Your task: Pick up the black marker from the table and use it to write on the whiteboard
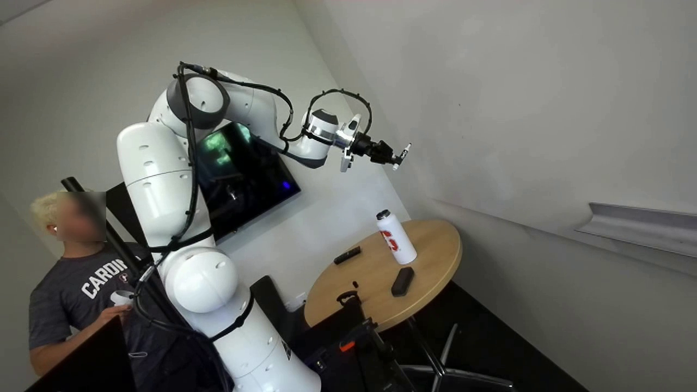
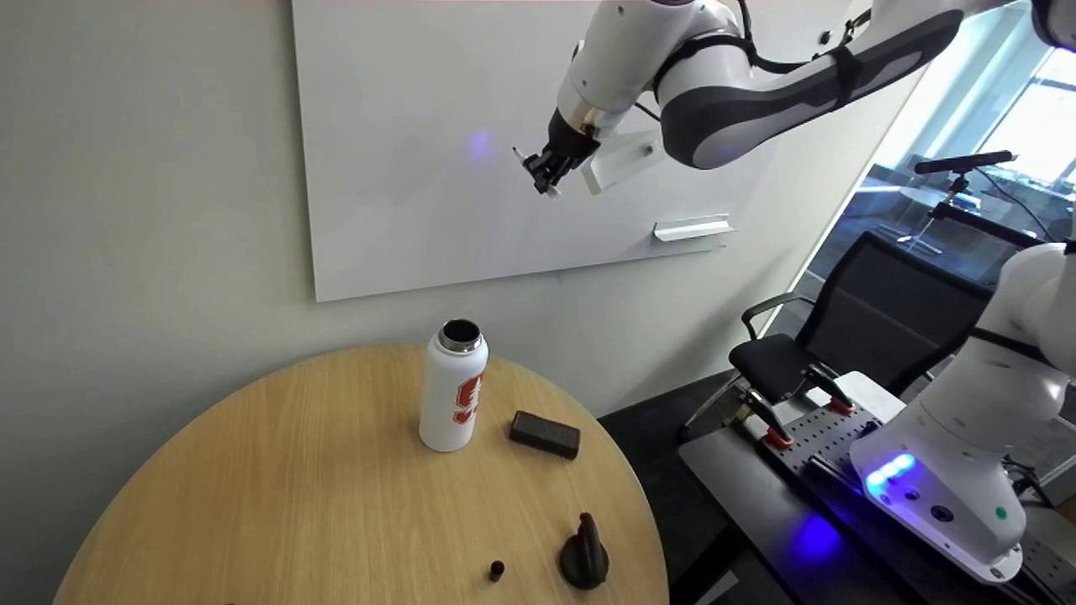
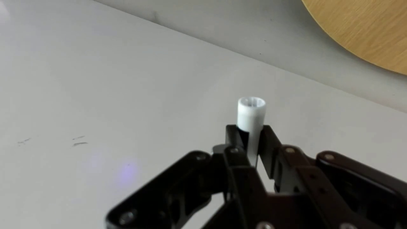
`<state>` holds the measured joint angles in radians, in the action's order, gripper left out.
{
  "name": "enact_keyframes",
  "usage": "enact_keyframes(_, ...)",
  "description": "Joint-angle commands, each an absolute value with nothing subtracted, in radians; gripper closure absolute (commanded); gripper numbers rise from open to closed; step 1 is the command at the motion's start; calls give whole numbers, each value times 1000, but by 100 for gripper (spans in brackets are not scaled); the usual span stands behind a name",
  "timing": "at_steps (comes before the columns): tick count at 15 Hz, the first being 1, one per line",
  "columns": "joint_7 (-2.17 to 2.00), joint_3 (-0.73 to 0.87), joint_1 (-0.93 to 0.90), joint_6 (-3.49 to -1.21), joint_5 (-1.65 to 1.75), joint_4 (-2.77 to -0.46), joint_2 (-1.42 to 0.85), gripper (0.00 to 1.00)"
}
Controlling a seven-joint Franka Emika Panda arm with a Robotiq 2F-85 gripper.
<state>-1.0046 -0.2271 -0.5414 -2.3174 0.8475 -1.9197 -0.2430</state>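
Person (image 1: 81, 321): is wearing a dark shirt with white lettering and holding a white object (image 1: 121, 298), at the far left of an exterior view.
Robot arm (image 1: 163, 185): is standing in front of the dark screen (image 1: 250, 179), its wrist hanging higher than the tabletop.
Table (image 1: 375, 267): is showing a round, light-brown wooden top, bearing several things.
Dark bar (image 1: 347, 255): is lying near the table's edge.
Black looped piece (image 2: 584, 552): is sitting on the tabletop near a small dark cap (image 2: 497, 570).
Bottle (image 1: 396, 239): white with a red marking, is standing upright on the table in both exterior views.
Gripper (image 1: 399, 159): is standing narrow, holding the black marker (image 3: 251, 116) pinched between its two sides.
Black marker: is sitting crosswise in the gripper, well above the table and in front of the whiteboard (image 1: 544, 109); its hollow white end is showing in the wrist view. Whether it is touching the whiteboard, I cannot tell.
Dark block (image 1: 403, 281): is lying on the table near the bottle.
Whiteboard: is bearing a few short dark strokes (image 3: 80, 143), seen in the wrist view.
Tray (image 1: 642, 228): is jutting from the whiteboard's lower part, farthest right.
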Motion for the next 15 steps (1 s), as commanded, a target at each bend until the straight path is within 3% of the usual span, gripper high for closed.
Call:
enact_keyframes(1, -1005, -253, -520, -2311, 851, -1919, -246, 80)
enact_keyframes(2, -1005, -254, -520, -2311, 851, -1920, -246, 95)
enact_keyframes(15, -980, -242, -451, -2318, 821, -1907, -243, 95)
